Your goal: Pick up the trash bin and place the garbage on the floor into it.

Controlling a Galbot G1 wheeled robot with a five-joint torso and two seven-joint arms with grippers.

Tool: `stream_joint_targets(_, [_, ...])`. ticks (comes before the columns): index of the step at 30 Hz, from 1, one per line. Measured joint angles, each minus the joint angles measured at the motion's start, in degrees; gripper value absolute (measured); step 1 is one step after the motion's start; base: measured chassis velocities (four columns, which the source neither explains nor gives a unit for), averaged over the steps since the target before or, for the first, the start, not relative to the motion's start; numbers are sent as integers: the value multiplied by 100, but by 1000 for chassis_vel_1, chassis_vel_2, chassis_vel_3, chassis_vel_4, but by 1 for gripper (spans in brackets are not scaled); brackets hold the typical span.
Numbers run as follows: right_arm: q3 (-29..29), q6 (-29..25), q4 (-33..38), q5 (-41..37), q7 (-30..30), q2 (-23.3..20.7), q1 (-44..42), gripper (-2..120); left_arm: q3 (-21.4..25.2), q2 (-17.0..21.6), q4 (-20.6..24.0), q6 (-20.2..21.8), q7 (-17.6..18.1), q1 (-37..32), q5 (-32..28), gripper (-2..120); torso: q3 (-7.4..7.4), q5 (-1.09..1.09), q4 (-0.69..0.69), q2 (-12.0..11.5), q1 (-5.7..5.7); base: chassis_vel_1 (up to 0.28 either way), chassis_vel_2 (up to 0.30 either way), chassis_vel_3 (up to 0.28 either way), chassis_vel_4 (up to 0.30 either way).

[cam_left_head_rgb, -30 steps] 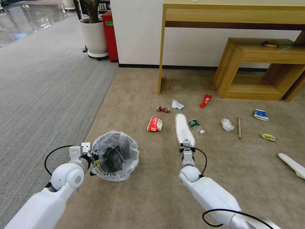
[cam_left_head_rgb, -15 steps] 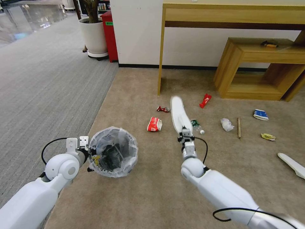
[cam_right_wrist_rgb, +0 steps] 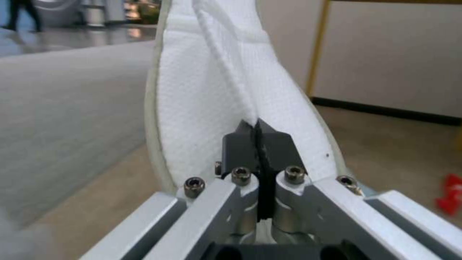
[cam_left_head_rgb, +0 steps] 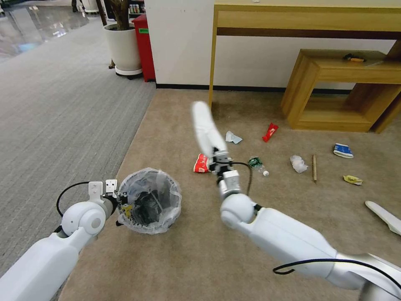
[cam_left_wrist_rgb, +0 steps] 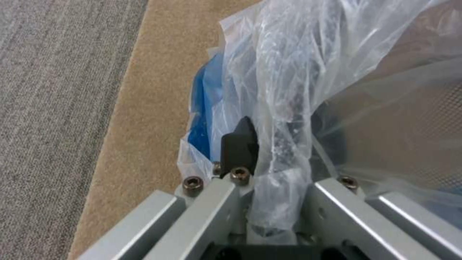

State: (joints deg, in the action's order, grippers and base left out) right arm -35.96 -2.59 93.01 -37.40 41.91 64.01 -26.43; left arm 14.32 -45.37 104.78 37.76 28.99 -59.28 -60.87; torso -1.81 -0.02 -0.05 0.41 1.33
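1. My left jaws are clenched on the rim of the trash bin, pinching liner bag and rim together so the mouth stays open and faces up, just clear of the floor.
2. My right jaws are clamped on the heel end of a white slipper; held by one end, it stands up in the air, free of the carpet, beyond and to the right of the bin.
3. Other garbage lies on the floor: a crushed cup, bottle, paper wad, stick, carton and a second slipper.
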Motion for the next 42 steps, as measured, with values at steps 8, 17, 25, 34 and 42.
stream_joint_targets(8, [-506,127,494,-237,130,275,212,0,-20,-49,-81,0,-15,23,22,0,0,0,1,0,0,0,0,0,0])
stream_joint_targets(17, [-1086,188,784,-498,200,395,519,0,-44,-147,-169,-2,35,148,-21,0,0,0,0,0,0,0,0,0,0])
stream_joint_targets(25, [-1452,185,751,-456,208,438,405,0,-60,-171,-106,4,86,202,-102,0,1,0,0,0,-1,0,0,0,0])
stream_joint_targets(34, [-1604,171,590,-381,225,549,233,0,-51,-167,2,11,127,215,-169,0,0,0,2,0,-1,0,0,0,0])
stream_joint_targets(42, [-1699,161,484,-295,228,552,11,0,-44,-166,76,19,149,206,-198,0,0,1,1,0,-1,0,0,0,0])
